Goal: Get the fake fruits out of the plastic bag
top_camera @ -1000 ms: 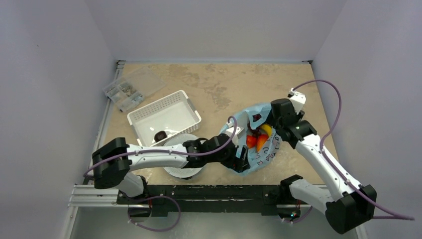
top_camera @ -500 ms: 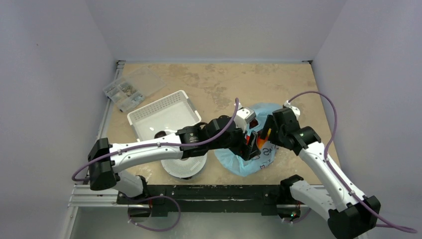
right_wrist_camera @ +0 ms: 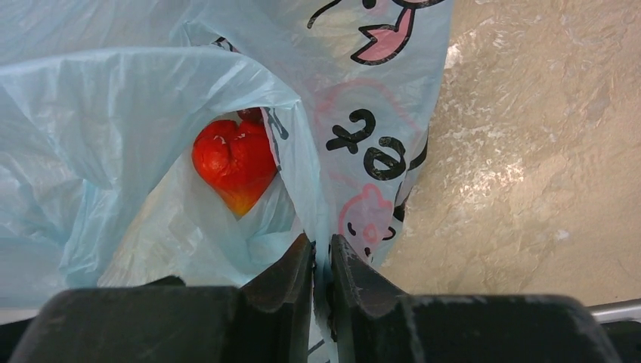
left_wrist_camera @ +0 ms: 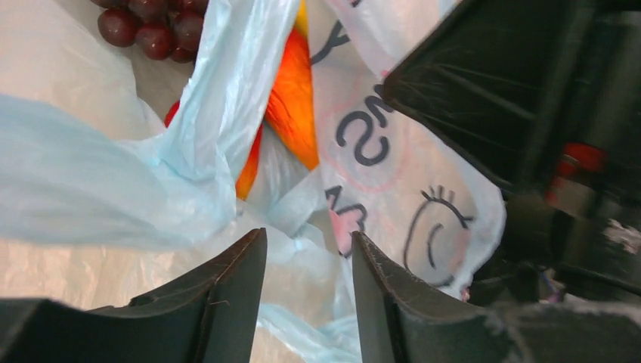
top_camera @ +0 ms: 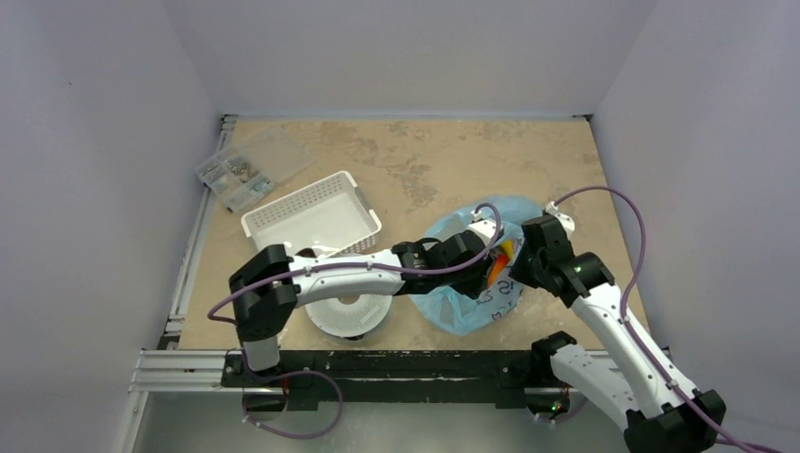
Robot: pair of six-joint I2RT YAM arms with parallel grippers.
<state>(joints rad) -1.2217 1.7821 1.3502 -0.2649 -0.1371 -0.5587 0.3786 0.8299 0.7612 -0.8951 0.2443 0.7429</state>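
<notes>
One bag point(right_wrist_camera: 136, 98) fold sits pinched in the right gripper point(right_wrist_camera: 321, 243). Half-open, seemingly empty, the left gripper point(left_wrist_camera: 308, 240) faces the mango point(left_wrist_camera: 295, 113) just ahead.

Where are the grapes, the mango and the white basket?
grapes point(left_wrist_camera: 151, 30), left wrist view, middle of the cluster.
mango point(left_wrist_camera: 293, 102), left wrist view, its orange flank.
white basket point(top_camera: 313, 225), top view, bare floor.

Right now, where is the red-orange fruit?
In the right wrist view, the red-orange fruit lies inside the plastic bag, up-left of the right gripper pinching the bag's edge.
</notes>
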